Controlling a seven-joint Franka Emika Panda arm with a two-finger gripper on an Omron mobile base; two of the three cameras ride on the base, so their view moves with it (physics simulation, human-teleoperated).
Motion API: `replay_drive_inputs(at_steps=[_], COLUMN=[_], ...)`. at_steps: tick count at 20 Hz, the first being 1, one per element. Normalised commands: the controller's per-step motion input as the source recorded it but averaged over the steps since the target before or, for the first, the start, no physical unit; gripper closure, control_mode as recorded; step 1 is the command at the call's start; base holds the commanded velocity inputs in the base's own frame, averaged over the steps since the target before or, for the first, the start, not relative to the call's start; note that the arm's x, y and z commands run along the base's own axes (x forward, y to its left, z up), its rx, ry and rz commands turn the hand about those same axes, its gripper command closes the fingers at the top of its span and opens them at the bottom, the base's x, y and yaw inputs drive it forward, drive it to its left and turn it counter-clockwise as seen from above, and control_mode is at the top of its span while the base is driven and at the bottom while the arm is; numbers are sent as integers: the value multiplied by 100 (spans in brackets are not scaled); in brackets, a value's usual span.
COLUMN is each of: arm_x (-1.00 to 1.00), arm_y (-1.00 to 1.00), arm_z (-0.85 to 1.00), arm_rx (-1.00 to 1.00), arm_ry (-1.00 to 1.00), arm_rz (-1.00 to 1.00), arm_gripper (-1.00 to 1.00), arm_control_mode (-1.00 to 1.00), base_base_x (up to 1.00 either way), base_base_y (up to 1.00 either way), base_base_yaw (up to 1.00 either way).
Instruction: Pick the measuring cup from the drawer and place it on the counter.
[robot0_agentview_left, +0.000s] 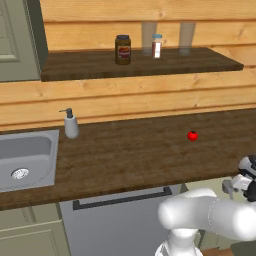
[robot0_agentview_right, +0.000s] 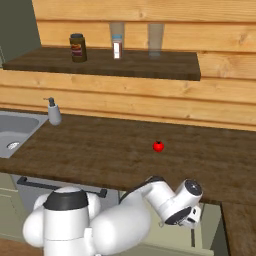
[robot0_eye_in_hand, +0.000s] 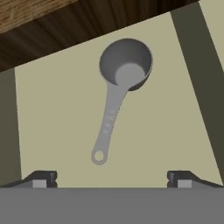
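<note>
The measuring cup, grey metal with a thin straight handle, lies flat on the pale floor of the open drawer. Its bowl is toward the counter edge and its handle end points back at me. My gripper hovers above it, open, with one dark fingertip on each side of the handle end and nothing between them. In the right base view my arm bends down over the open drawer, below the front edge of the dark wood counter.
A red tomato sits on the counter right of centre. At the left are a white soap dispenser and the steel sink. Jars stand on a wall shelf above. A grey panel with a black bar handle lies left of the drawer.
</note>
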Motion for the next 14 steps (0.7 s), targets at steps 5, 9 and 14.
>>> replay_drive_inputs(at_steps=[5,9,14], arm_x=[16,26,14], arm_y=[0,0,0], arm_z=[-21,-16,-18], arm_rx=[0,0,0], arm_ry=[0,2,0], arm_rz=[0,0,1], arm_gripper=[-100,-100,-100], arm_control_mode=[-100,-100,-100], base_base_x=[0,0,0], base_base_y=[0,0,0], base_base_yaw=[0,0,0])
